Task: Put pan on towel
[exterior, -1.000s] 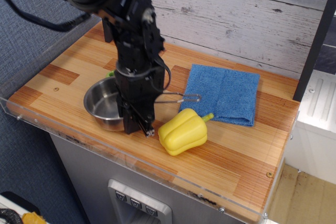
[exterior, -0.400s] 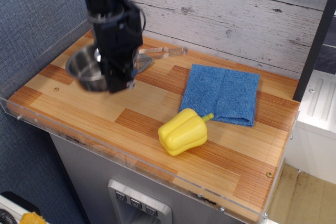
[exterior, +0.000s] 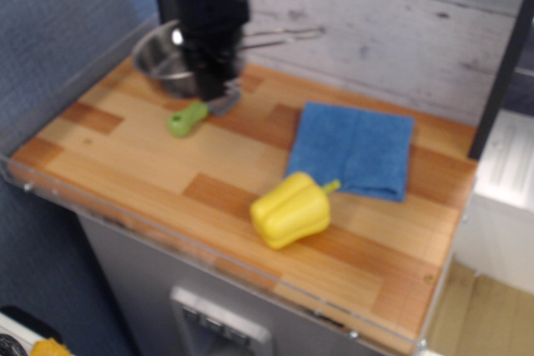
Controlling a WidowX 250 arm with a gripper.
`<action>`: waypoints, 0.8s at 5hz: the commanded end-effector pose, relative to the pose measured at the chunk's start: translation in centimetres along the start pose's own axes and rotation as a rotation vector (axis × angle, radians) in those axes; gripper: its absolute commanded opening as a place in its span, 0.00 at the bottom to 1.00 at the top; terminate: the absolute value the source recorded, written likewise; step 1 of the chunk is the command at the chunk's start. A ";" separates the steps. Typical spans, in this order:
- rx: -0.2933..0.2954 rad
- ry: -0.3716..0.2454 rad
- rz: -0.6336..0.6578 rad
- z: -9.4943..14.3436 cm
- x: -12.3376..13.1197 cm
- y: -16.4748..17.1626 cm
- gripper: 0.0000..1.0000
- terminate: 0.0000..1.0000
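Fingers [exterior: 210, 89] pinching pan [exterior: 163, 60] rim, held aloft.
Towel [exterior: 355, 149] flat on bench [exterior: 125, 152], well right of pan.

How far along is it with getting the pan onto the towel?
Done: the pan is lifted off the counter. In hand: the tool holds it up at the back left, above the spatula. Left: carry it right and set it on the bare towel.

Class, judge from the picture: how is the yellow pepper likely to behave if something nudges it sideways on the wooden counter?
The yellow pepper lies on its side and looks rounded and lobed, so it would probably rock or roll unevenly. Its skin looks smooth and glossy, so it may slide on the wooden counter. It sits close to the towel, whose cloth might stop it.
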State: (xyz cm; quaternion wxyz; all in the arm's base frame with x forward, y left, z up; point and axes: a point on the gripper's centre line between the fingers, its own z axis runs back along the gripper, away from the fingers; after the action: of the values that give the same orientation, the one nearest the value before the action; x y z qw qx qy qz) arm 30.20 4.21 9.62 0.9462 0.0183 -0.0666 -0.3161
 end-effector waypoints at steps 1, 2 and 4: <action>0.011 -0.029 -0.160 -0.6 4.7 -3.6 0.00 0.00; 0.007 -0.024 -0.215 -1.5 6.2 -5.6 0.00 0.00; 0.002 -0.016 -0.265 -2.9 7.6 -7.0 0.00 0.00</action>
State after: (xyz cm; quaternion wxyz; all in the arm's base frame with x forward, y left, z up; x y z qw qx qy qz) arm 32.20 -5.71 5.42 0.8995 0.0178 -0.0484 -0.4339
